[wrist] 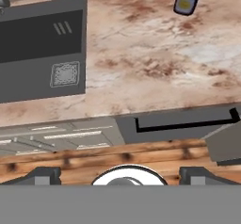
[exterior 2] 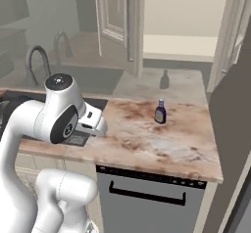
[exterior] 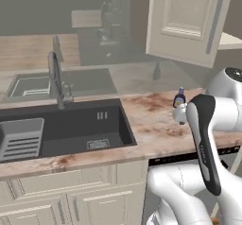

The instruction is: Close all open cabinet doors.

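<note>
At the far left we see a dish rack (exterior: 20, 139) in the dark sink (exterior: 106, 139), with the faucet (exterior: 56, 80) behind it. Next comes the marbled counter (exterior: 151, 125), where a small dark bottle (exterior 2: 160, 111) stands upright. Above it hangs an open cabinet door (exterior: 186, 18), swung out over the counter, its grey bar handle (exterior: 215, 23) vertical. Our gripper (wrist: 120, 173) hovers short of the counter's front edge, fingers (wrist: 44, 175) spread wide apart, holding nothing.
</note>
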